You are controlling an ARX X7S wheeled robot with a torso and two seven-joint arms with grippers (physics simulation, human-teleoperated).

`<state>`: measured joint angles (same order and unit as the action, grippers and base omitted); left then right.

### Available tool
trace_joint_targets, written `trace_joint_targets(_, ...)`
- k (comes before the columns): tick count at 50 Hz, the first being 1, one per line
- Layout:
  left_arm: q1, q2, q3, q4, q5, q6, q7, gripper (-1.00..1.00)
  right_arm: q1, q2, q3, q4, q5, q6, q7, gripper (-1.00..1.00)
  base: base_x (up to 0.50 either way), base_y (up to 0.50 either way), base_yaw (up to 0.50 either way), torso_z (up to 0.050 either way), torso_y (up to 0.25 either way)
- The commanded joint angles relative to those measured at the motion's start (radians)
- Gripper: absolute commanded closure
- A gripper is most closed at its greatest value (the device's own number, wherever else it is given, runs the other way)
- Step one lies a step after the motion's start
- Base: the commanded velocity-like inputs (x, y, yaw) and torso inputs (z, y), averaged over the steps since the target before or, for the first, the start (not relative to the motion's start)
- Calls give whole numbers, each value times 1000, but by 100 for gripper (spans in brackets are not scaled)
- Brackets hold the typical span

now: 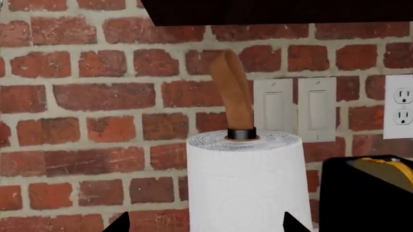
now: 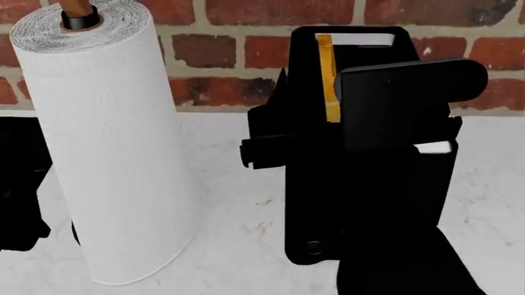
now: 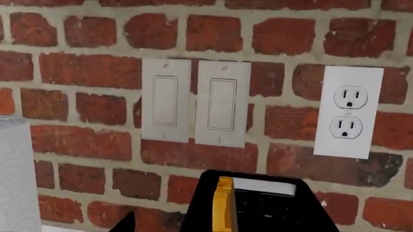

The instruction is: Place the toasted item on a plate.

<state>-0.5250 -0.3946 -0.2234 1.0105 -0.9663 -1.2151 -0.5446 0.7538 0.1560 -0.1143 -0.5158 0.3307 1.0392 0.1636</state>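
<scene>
The toasted item [image 2: 327,74] is a thin orange-yellow slice standing in a slot of the black toaster [image 2: 311,184]. It also shows in the right wrist view [image 3: 224,205] and in the left wrist view [image 1: 389,168]. My right gripper [image 3: 206,227] hovers just above the toaster [image 3: 271,203], jaws apart and empty; one fingertip [image 3: 126,224] shows, the other is lost against the black toaster. My left gripper [image 1: 206,226] is open and empty, facing the paper towel roll [image 1: 245,183]. The plate is out of view.
A tall white paper towel roll [image 2: 107,153] on a holder stands left of the toaster on the white counter [image 2: 238,246]. The brick wall [image 3: 84,72] behind carries two light switches [image 3: 195,102] and an outlet [image 3: 348,112]. A dark cabinet underside [image 1: 277,10] hangs overhead.
</scene>
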Motion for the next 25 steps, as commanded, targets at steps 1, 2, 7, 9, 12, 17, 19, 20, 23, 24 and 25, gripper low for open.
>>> trace_joint_targets(1,91,-59,-8,17,-79,74,-57,-100,13,2,-22,49,-6,-22,5,-100,20,0,0,0,0)
trace_joint_targets(2,95,-61,-8,17,-79,79,-57,-100,12,1,-24,53,-6,-24,5,-100,21,0,0,0,0)
trace_joint_targets(7,106,-72,-2,16,-80,95,-63,-100,15,5,-28,59,-7,-27,9,-100,21,0,0,0,0)
trace_joint_targets(9,112,-78,-6,20,-88,101,-68,-100,21,7,-27,71,-8,-29,10,-100,21,0,0,0,0)
trace_joint_targets(12,124,-86,-4,21,-88,115,-70,-100,36,7,-24,87,-3,-21,9,-100,20,0,0,0,0)
trace_joint_targets(17,124,-98,-8,19,-107,119,-81,-100,59,4,-20,95,10,11,8,-100,20,0,2,0,0)
trace_joint_targets(19,124,-98,-8,19,-107,119,-81,-100,59,4,-20,95,10,11,8,-100,20,0,3,0,0)
trace_joint_targets(20,124,-98,-8,19,-107,119,-81,-100,59,4,-20,95,10,11,8,-100,20,0,3,0,0)
trace_joint_targets(23,124,-98,-8,19,-107,119,-81,-100,59,4,-20,95,10,11,8,-100,20,0,3,0,0)
trace_joint_targets(24,124,-98,-8,19,-107,119,-81,-100,59,4,-20,95,10,11,8,-100,20,0,3,0,0)
trace_joint_targets(25,124,-98,-8,19,-107,119,-81,-100,59,4,-20,95,10,11,8,-100,20,0,3,0,0)
